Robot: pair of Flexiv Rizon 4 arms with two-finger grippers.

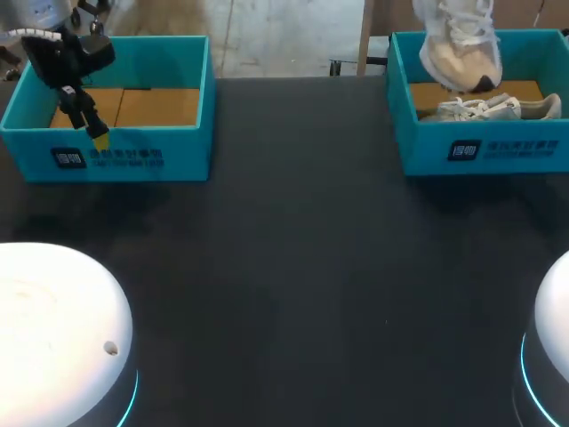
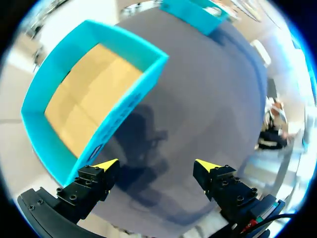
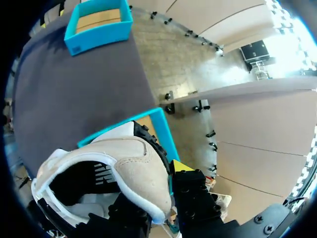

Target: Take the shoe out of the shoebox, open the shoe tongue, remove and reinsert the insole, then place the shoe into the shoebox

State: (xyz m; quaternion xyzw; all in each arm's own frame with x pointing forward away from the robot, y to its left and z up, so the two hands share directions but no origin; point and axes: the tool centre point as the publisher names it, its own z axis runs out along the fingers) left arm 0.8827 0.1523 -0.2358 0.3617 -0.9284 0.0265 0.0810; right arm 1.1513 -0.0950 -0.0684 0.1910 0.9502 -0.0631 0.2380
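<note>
Right end effector (image 3: 164,184) clasping shoe (image 1: 460,49), above shoebox (image 1: 418,147) (second shoe (image 1: 489,108) inside)

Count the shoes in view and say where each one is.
2. The lifted shoe hangs above the right shoebox; the second shoe lies inside it. The left shoebox shows only bare cardboard.

Left tool (image 2: 156,171) points down at my far left, fingers spread wide; right tool (image 3: 169,174) is raised, clamped on the shoe (image 3: 136,161).
</note>
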